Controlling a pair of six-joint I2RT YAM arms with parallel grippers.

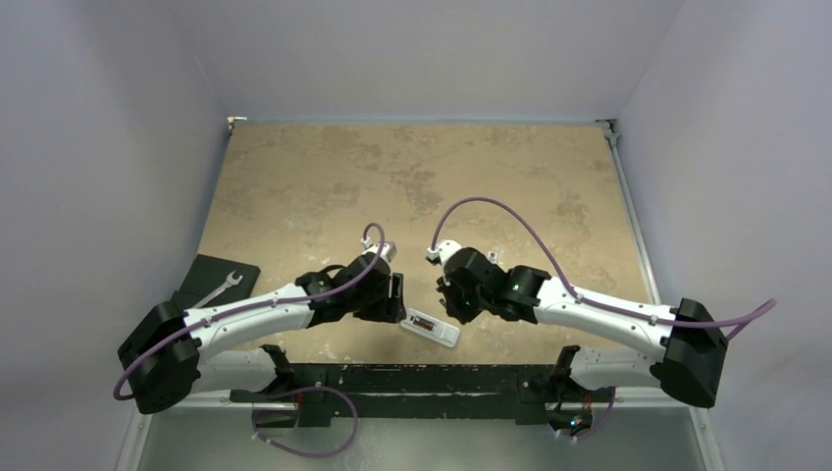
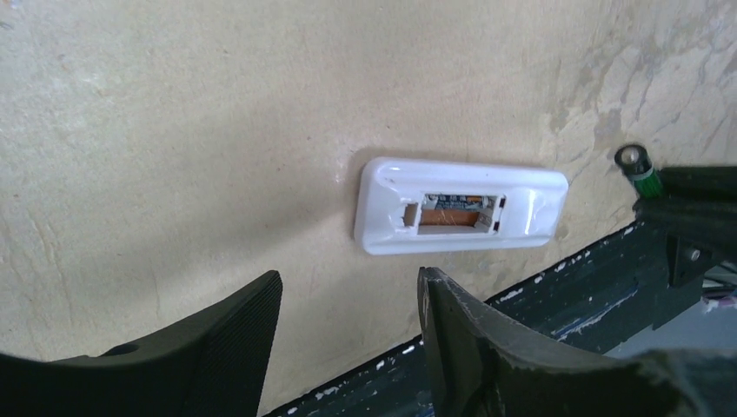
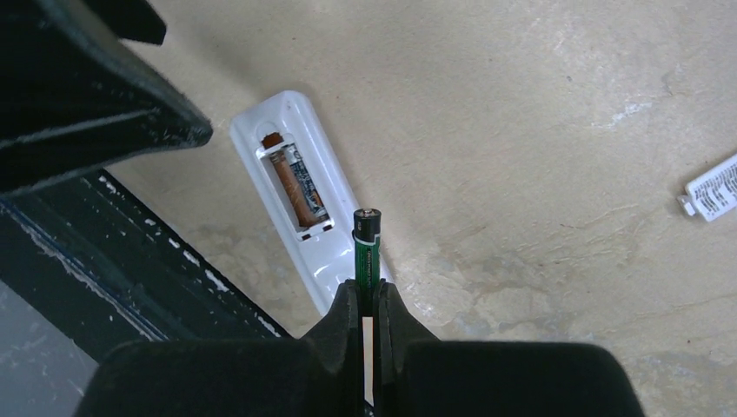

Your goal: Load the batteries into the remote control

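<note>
The white remote control (image 1: pixel 433 328) lies back-up near the table's front edge, its battery bay open. In the right wrist view the remote (image 3: pixel 339 252) has one copper-coloured battery (image 3: pixel 295 187) lying in the bay. My right gripper (image 3: pixel 367 291) is shut on a green and black battery (image 3: pixel 367 248), held end-out just above the remote's near end. My left gripper (image 2: pixel 348 304) is open and empty, a little short of the remote (image 2: pixel 461 204). From above, the left gripper (image 1: pixel 397 299) is left of the remote and the right gripper (image 1: pixel 453 302) is above its right end.
A silver wrench (image 1: pixel 221 288) lies on a black pad (image 1: pixel 206 270) at the left. A small white labelled piece (image 3: pixel 713 189) lies on the table right of the remote. The dark front rail (image 1: pixel 412 378) runs just in front of the remote.
</note>
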